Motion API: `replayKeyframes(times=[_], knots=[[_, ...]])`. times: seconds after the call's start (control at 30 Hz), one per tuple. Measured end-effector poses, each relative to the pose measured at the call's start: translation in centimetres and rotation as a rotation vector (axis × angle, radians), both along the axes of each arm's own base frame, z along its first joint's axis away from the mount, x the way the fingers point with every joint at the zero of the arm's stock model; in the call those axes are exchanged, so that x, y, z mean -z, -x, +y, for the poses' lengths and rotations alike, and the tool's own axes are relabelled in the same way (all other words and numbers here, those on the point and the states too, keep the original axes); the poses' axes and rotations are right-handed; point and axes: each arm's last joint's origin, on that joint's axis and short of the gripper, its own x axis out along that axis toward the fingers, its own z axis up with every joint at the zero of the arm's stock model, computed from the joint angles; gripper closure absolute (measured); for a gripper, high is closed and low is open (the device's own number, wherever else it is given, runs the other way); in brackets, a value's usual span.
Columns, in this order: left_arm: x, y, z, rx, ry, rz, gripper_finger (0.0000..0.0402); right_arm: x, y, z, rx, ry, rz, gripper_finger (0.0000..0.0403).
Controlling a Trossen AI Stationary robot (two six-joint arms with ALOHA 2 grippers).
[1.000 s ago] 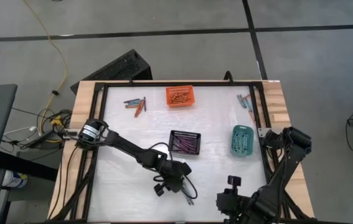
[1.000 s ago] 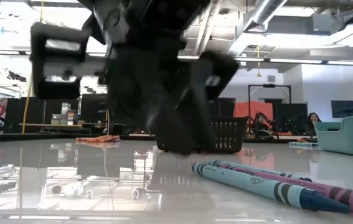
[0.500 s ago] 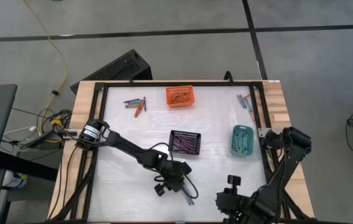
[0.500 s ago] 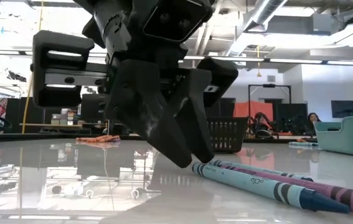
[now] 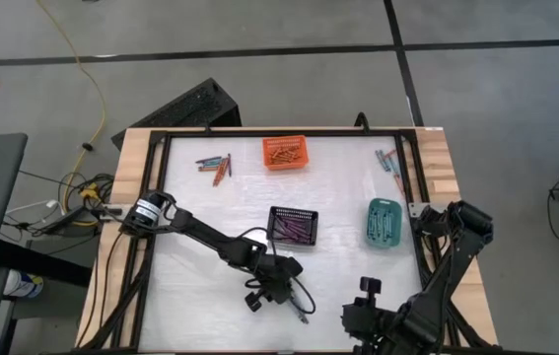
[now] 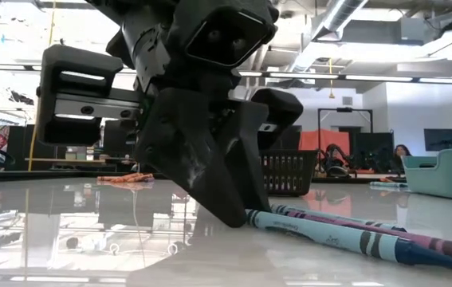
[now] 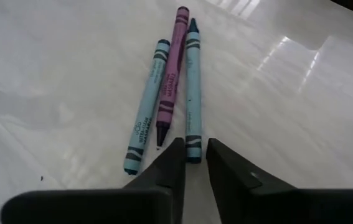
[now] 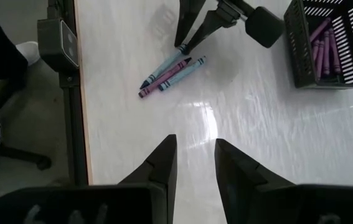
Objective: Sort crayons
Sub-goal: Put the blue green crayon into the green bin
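Three crayons lie side by side on the white table near its front edge, two teal-blue [image 7: 145,109] [image 7: 192,87] and one purple [image 7: 171,74]; the right wrist view shows the same crayons [image 8: 167,73]. My left gripper [image 7: 192,149] [image 5: 296,310] [image 6: 237,214] is down at their far ends, shut on the end of one teal-blue crayon. My right gripper [image 8: 195,155] [image 5: 361,318] hangs open above the table's near right part, holding nothing. My left gripper pinches the blunt end [image 7: 193,148] of a teal-blue crayon between its two fingertips. The fingers slant down onto it and lie nearly along the crayon. The crayon lies flat on the table next to the purple one.
An orange basket [image 5: 285,153] stands at the far middle, a black basket [image 5: 294,226] with purple crayons at the centre, and a teal basket [image 5: 384,221] at the right. Loose crayons lie far left [image 5: 215,165] and far right [image 5: 389,163].
My left gripper's fingers have drawn together around the teal-blue crayon's end; the gap between the tips in the low view has narrowed. The crayons stay on the table.
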Motion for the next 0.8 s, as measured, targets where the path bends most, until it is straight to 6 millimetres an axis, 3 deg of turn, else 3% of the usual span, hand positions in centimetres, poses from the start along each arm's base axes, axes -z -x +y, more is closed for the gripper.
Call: replayKeyframes(times=[0.17, 0.53, 0.8], knots=[[0.4, 0.5, -0.1, 0.035, -0.026, 0.046, 0.0394, 0.0, 0.0, 0.0, 0.000, 0.001, 0.000, 0.0300], [0.4, 1.3, 0.0, 0.075, -0.005, 0.136, 0.0400, 0.0, 0.0, 0.0, 0.000, 0.007, -0.001, 0.0300], [-2.2, 2.7, 0.4, 0.067, -0.028, 0.181, 0.0401, 0.0, 0.1, -0.2, 0.001, 0.023, 0.011, 0.0300]])
